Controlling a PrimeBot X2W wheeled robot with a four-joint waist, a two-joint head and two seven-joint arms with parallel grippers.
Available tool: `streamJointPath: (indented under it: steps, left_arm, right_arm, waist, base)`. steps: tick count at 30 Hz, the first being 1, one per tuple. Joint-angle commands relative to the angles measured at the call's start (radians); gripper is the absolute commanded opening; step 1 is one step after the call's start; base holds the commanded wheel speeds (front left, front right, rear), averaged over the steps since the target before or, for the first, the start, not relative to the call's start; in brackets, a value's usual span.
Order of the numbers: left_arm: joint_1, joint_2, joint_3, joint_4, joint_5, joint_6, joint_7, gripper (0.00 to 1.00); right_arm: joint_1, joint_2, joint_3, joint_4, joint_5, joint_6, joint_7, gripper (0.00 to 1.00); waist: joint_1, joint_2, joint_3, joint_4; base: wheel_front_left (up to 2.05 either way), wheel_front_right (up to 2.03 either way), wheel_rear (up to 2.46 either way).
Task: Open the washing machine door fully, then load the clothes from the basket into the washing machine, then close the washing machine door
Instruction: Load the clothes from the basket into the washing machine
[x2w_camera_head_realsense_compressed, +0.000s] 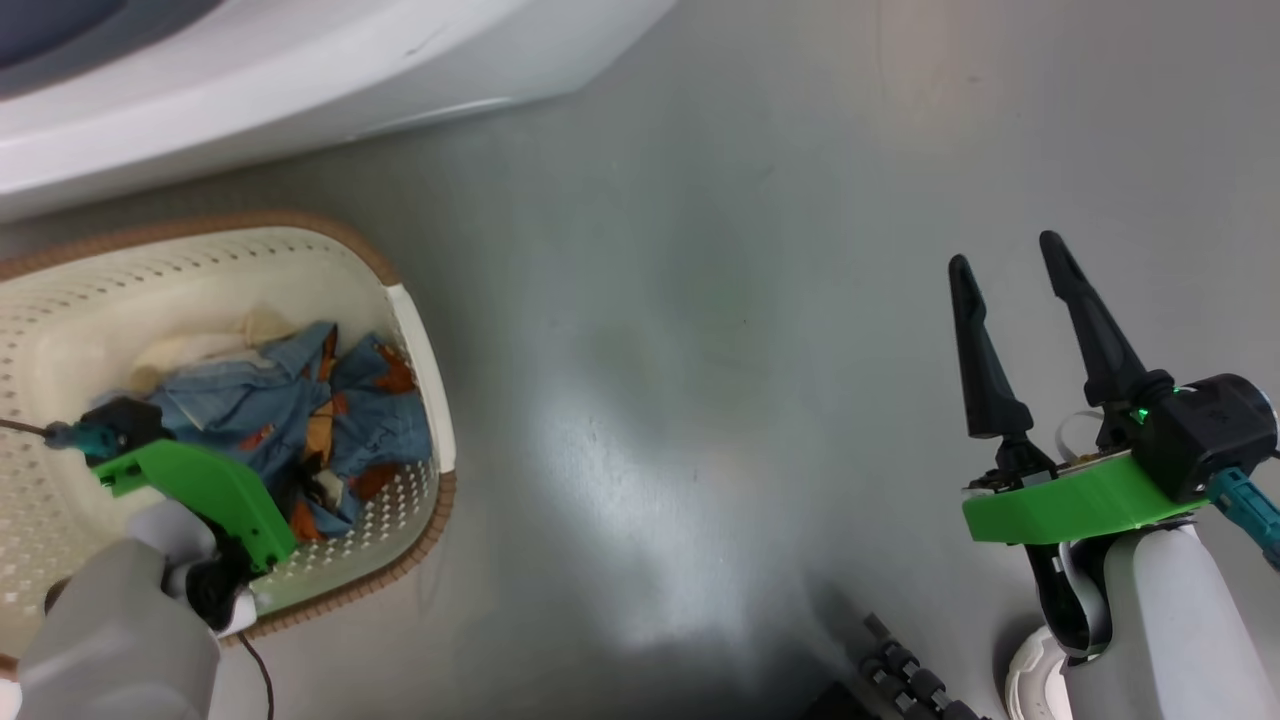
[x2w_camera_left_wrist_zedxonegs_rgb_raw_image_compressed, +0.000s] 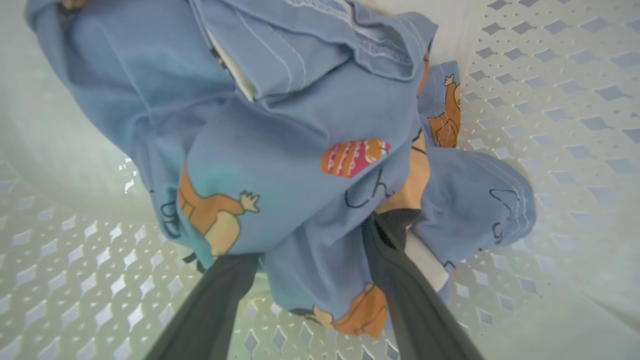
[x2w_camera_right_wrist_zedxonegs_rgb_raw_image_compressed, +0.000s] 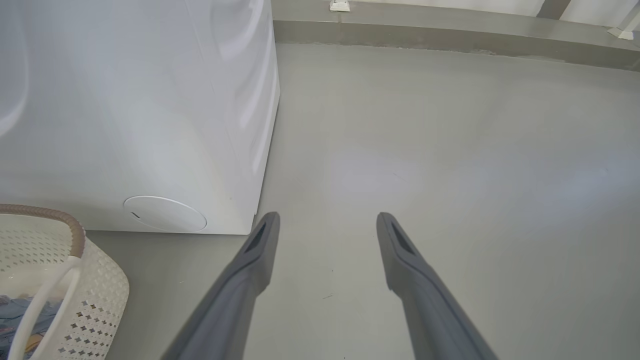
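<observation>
The cream perforated basket (x2w_camera_head_realsense_compressed: 300, 228) with its brown rim stands on the floor at the lower left, just in front of the white washing machine (x2w_camera_head_realsense_compressed: 300, 90). Inside it lie the clothes (x2w_camera_head_realsense_compressed: 340, 420), light blue with orange figures and a bit of cream cloth. My left arm reaches down into the basket. In the left wrist view my left gripper (x2w_camera_left_wrist_zedxonegs_rgb_raw_image_compressed: 312, 240) is open, its dark fingers straddling a fold of the clothes (x2w_camera_left_wrist_zedxonegs_rgb_raw_image_compressed: 280, 140) with the tips sunk in the fabric. My right gripper (x2w_camera_head_realsense_compressed: 1005, 255) hangs open over bare floor at the right, holding nothing. The washing machine door is out of view.
The right wrist view has the washing machine (x2w_camera_right_wrist_zedxonegs_rgb_raw_image_compressed: 125, 100) side with its round lower cover (x2w_camera_right_wrist_zedxonegs_rgb_raw_image_compressed: 165, 214), the basket (x2w_camera_right_wrist_zedxonegs_rgb_raw_image_compressed: 75, 235) corner, grey floor (x2w_camera_right_wrist_zedxonegs_rgb_raw_image_compressed: 450, 175) and a wall base at the far end. Dark parts of my base (x2w_camera_head_realsense_compressed: 900, 675) sit at the bottom edge.
</observation>
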Motion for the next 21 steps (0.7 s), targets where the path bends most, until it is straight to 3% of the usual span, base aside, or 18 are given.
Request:
streamJointPath:
  steps: [1,13,14,16,21]
  left_arm:
    - [0.002,0.036,0.015,0.004,0.005,-0.003,-0.014,1.0]
    - [-0.033,0.028,0.006,0.022,0.002,0.003,-0.079,1.0]
    - [-0.032,0.027,0.004,0.023,0.004,0.005,-0.088,0.89]
    - [-0.029,0.026,-0.003,0.025,0.011,0.008,-0.109,0.0]
    - [-0.007,0.007,-0.013,0.028,0.014,0.008,-0.158,0.0]
  right_arm:
    - [0.007,0.001,0.014,-0.028,0.006,0.003,-0.005,1.0]
    - [-0.003,0.001,0.004,-0.056,0.013,0.003,-0.005,1.0]
    - [-0.002,0.001,0.001,-0.057,0.013,0.003,-0.005,1.0]
    - [-0.002,0.001,-0.006,-0.057,0.013,0.003,-0.005,1.0]
    - [-0.003,0.001,-0.017,-0.043,0.019,0.003,-0.005,1.0]
  waist:
    - [0.0,0.0,0.024,-0.008]
    - [0.0,0.0,0.068,-0.021]
    - [0.0,0.0,0.068,-0.022]
    - [0.0,0.0,0.065,-0.023]
    - [0.0,0.0,0.03,-0.011]
  base:
    - [0.0,0.0,0.0]
    - [0.0,0.0,0.0]
    - [0.0,0.0,0.0]
    - [0.0,0.0,0.0]
    - [0.0,0.0,0.0]
